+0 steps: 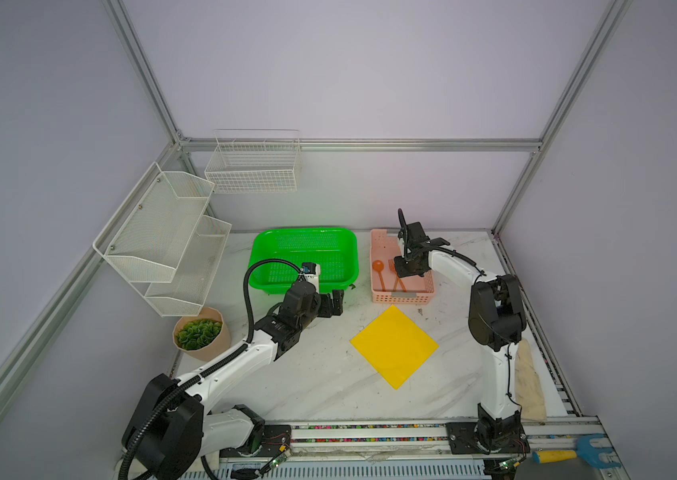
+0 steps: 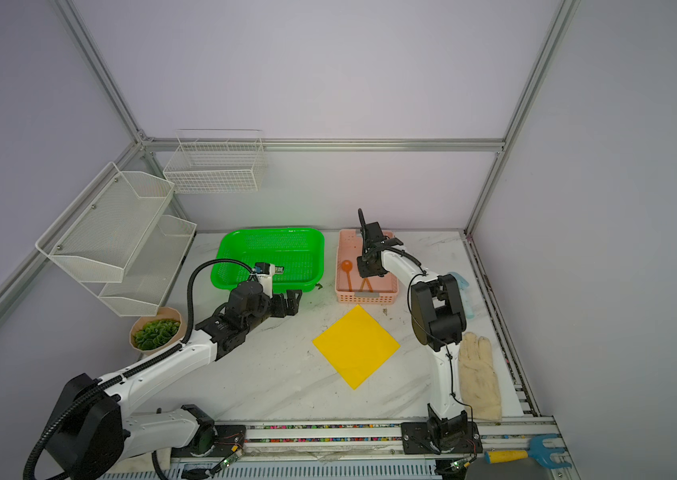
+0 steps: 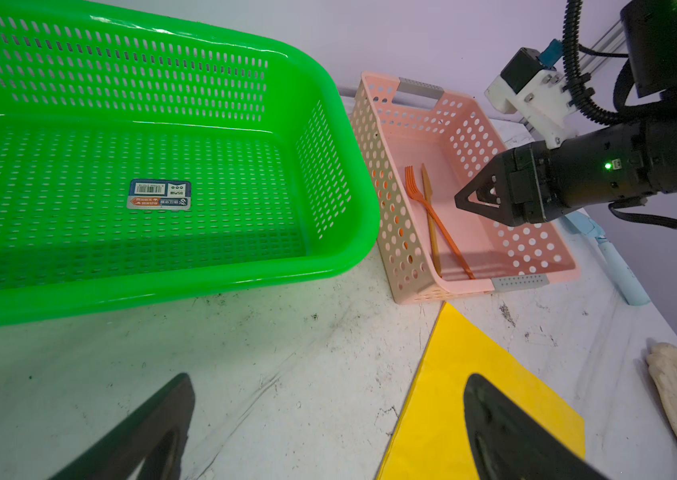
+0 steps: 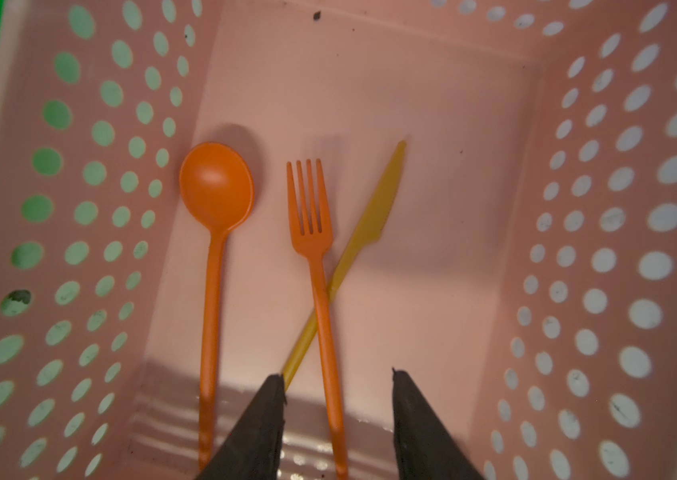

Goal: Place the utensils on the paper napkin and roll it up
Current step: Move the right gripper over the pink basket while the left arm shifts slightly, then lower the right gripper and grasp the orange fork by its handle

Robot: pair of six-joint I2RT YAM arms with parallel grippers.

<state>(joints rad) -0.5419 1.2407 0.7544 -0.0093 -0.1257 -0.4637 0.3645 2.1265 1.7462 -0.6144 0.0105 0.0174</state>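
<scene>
R gripper (image 4: 336, 373) astride fork (image 4: 322, 291) (clear of basket (image 4: 370, 37) walls)

White links (image 1: 226, 369), black joints (image 1: 494, 316), ribbed black cable (image 1: 248, 299).

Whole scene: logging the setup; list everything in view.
pink basket: 1, pink, table rear
green basket: 1, green, table rear
napkin: 1, yellow, table centre
spoon: 1, orange, pink basket
knife: 1, yellowish, pink basket
fork: 1, orange, across knife
wire racks: 2, white, walls
plant: 1, green, below racks
glove: 1, cream, right side
trowel: 1, pale blue, right side
rake: 1, blue and yellow, front rail
left pincer: 1, black, open, over table
right pincer: 1, black, partly open, astride fork
</scene>
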